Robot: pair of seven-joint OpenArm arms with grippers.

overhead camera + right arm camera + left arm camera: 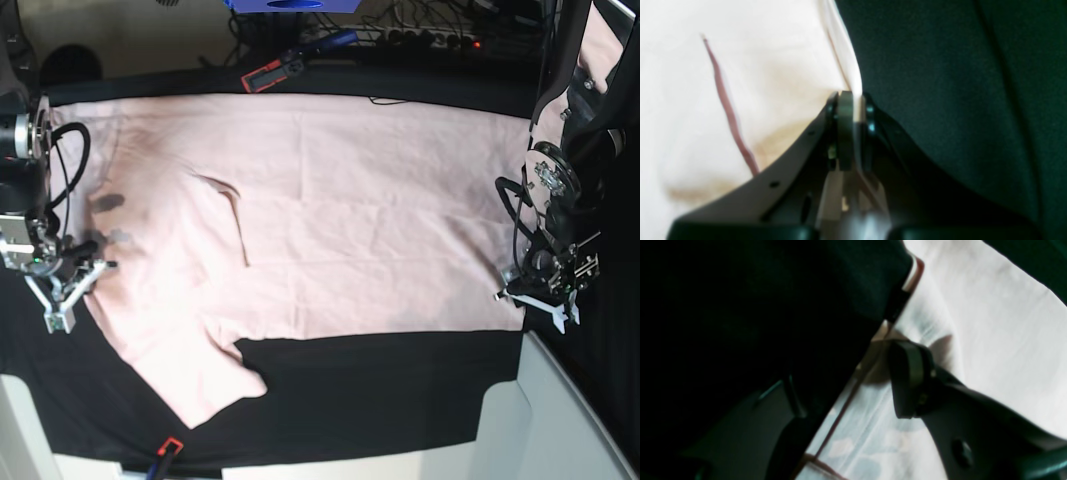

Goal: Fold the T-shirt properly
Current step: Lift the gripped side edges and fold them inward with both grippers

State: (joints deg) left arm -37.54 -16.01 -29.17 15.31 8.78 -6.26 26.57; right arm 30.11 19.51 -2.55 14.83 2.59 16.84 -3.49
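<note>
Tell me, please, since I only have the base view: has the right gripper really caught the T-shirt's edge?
Observer: Yes. The right wrist view shows the right gripper shut on a thin fold at the edge of the T-shirt, right beside the black cloth.
Operator: Thank you. And could you tell me how the left gripper stands?
Observer: The left wrist view shows the left gripper open, one finger over the T-shirt. The hem runs between the jaws and nothing is pinched.
</note>
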